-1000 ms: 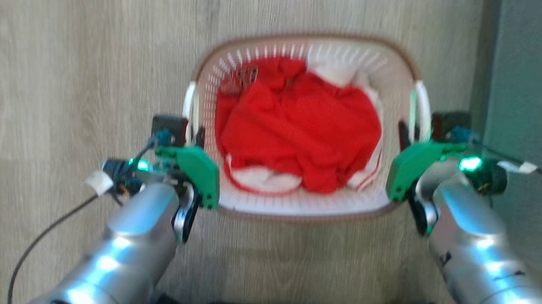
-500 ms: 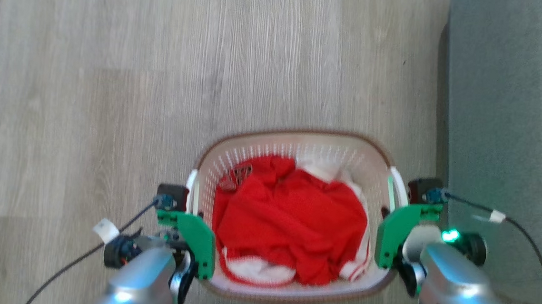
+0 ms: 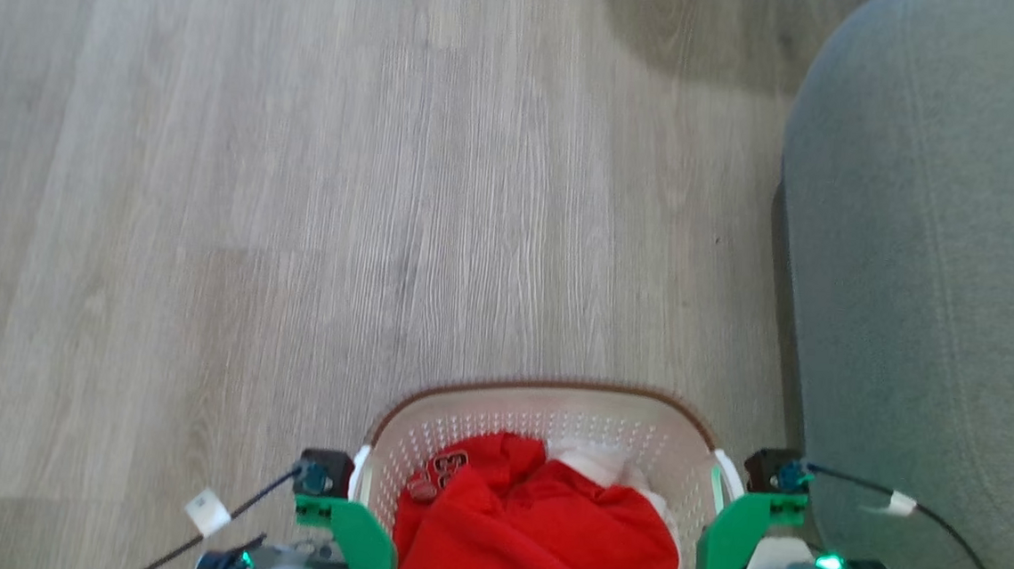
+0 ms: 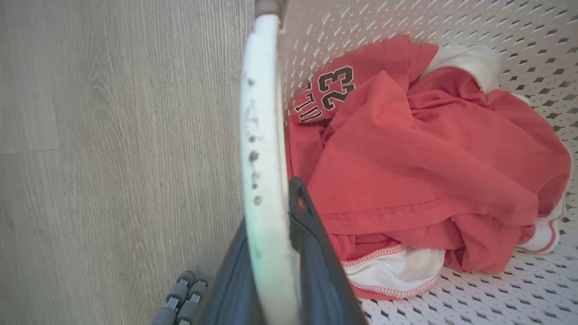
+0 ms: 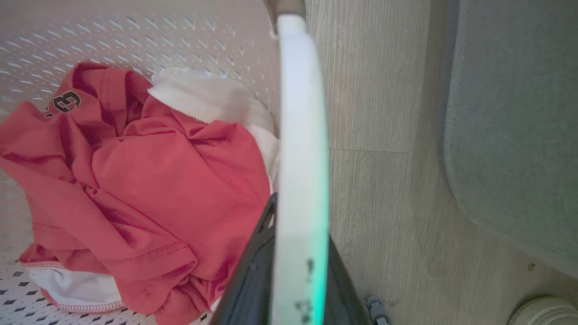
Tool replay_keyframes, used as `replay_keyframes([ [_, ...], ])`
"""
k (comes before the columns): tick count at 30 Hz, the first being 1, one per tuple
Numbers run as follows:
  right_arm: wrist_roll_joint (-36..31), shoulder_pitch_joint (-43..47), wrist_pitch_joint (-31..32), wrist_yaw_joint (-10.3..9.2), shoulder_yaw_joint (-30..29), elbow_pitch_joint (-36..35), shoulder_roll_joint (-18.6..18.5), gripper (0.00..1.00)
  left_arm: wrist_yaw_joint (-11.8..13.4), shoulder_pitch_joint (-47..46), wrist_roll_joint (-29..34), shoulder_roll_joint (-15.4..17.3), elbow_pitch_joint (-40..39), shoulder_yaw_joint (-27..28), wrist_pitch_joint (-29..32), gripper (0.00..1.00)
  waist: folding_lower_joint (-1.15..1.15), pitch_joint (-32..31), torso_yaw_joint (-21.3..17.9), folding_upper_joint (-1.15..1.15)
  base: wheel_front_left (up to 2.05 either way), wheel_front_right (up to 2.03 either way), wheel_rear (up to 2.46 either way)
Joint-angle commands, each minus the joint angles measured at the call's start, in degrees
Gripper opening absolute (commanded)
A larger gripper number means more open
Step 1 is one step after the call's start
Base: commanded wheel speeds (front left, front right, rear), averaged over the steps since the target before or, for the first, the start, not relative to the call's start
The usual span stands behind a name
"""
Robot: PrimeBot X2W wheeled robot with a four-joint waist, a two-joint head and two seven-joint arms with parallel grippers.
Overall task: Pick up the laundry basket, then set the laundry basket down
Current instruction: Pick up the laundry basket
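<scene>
- My left gripper (image 4: 271, 239): fingers clamped on the basket's left white handle (image 4: 262, 113)
- The laundry basket (image 3: 543, 403): near me, between both grippers, grey wood floor (image 3: 297, 216) around it, red shirt (image 3: 543, 537) inside
- My right gripper (image 5: 298, 243): fingers clamped on the right white handle (image 5: 301, 113)
- Grey cushion (image 3: 925, 305): just right of the basket

Cream, perforated, brown-rimmed laundry basket (image 3: 551, 414) sits upright; holds red-and-white clothes (image 3: 534, 536); seemingly clear of the floor (image 3: 297, 216).
</scene>
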Motion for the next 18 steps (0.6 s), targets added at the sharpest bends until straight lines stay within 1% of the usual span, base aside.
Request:
replay_keyframes([
  [1, 0.4, 0.4, -0.3, 0.07, 1.3, -0.4, -0.7, 0.0, 0.1, -0.1, -0.3, 2.2, 0.7, 0.7, -0.3, 0.0, 0.01, -2.3, 0.0, 0.0, 0.0, 0.0, 0.0],
  [8, 3.2, 1.6, -0.5, 0.07, 4.4, -1.3, -0.7, 0.0, -0.1, 1.4, -1.6, 2.2, 1.5, -0.3, -1.2, 0.0, 0.01, -5.8, -0.2, 0.0, 0.0, 0.0, 0.0],
  [18, 6.7, 2.8, -0.8, 0.07, 8.1, -1.2, -0.7, 0.0, -0.5, 2.5, -2.8, 2.2, 2.5, -1.6, -1.3, 0.0, 0.01, -8.6, -0.2, 0.0, 0.0, 0.0, 0.0],
])
